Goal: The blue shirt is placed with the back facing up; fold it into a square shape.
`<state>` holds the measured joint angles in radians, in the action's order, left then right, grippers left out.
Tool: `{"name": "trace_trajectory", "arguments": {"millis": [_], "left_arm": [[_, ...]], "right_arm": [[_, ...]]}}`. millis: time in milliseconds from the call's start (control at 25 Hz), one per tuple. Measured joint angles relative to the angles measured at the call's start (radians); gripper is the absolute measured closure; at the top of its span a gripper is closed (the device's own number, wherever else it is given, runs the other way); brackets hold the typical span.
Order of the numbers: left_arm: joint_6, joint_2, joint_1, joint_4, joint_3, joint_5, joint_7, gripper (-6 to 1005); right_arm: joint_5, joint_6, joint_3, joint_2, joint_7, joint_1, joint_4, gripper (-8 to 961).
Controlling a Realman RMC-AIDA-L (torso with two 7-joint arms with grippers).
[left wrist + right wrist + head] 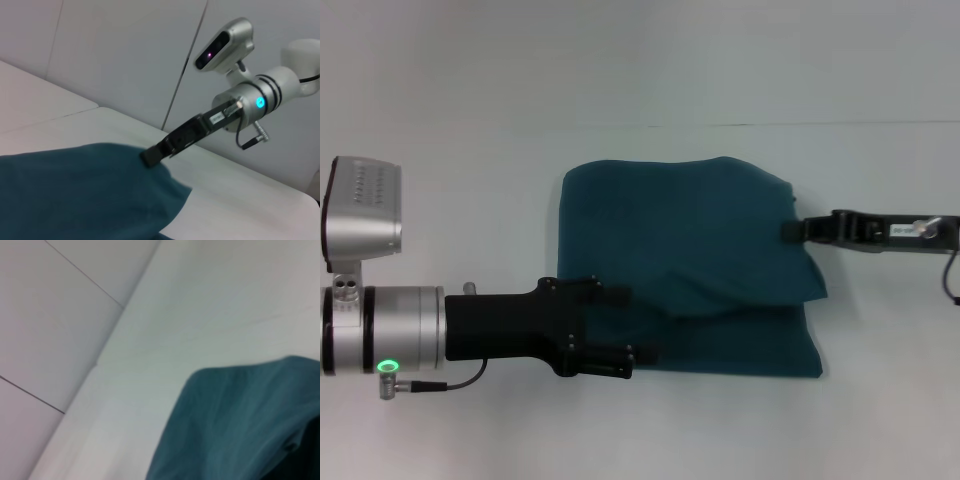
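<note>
A: From the head view, we see the dark teal-blue soft-fabric shirt (pixel 690 265) lying folded on the plain white counter (pixel 620 90), a little to the three o'clock side of the middle. Its upper layer is doubled over, leaving a lower strip showing along the six o'clock edge.

B: We also see the left pincer (pixel 625 325) at the shirt's eight o'clock corner, one black finger (pixel 612 296) over the fabric and the other (pixel 638 355) lower down, set apart; we cannot tell whether any cloth lies between them. The right pincer (pixel 788 231) meets the shirt's three o'clock edge.

A: Its fingers appear closed on that edge of the fold.

B: In the left wrist view, we see the right pincer (pixel 150 157) with its black tip touching the raised hump of the shirt (pixel 85 192), apparently pinching it.

A: In the right wrist view, we see only the shirt (pixel 235 425) against the counter (pixel 210 305); no fingers show.
</note>
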<state>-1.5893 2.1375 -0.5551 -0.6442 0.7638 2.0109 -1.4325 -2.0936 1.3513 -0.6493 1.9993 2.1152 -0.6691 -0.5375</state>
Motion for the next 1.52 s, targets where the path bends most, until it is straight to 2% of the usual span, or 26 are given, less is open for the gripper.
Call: {"name": "trace_trajectory", "arguments": {"millis": [160,240,360,840,1000,1160,1200,1520], "left_arm": [[0.000,0.001,0.000,0.000,0.000,-0.004,-0.004,63],[0.000,0.002,0.000,0.000,0.000,-0.009,-0.011,63],[0.000,0.001,-0.001,0.000,0.000,-0.015,-0.017,62],[0.013,0.008,-0.008,0.000,0.000,-0.028,-0.040,62],[0.017,0.010,-0.008,0.000,0.000,-0.028,-0.040,62],[0.025,0.010,-0.008,0.000,0.000,-0.028,-0.040,62],[0.026,0.010,-0.008,0.000,0.000,-0.028,-0.040,63],[0.038,0.013,-0.010,0.001,0.000,-0.028,-0.040,63]], "right_arm": [[0.025,0.041,0.002,-0.011,0.003,0.019,-0.033,913],[0.026,0.069,0.003,-0.025,0.007,0.025,-0.036,909],[0.025,0.093,0.003,-0.035,0.007,0.030,-0.040,904],[0.016,0.144,-0.007,-0.059,0.009,0.043,-0.041,881],[0.008,0.133,-0.008,-0.059,0.004,0.048,-0.035,874],[-0.041,0.096,-0.009,-0.043,0.003,0.049,-0.032,866],[-0.068,0.071,-0.009,-0.033,0.006,0.050,-0.031,864],[-0.102,-0.018,-0.003,-0.020,0.003,0.079,-0.019,849]]}}
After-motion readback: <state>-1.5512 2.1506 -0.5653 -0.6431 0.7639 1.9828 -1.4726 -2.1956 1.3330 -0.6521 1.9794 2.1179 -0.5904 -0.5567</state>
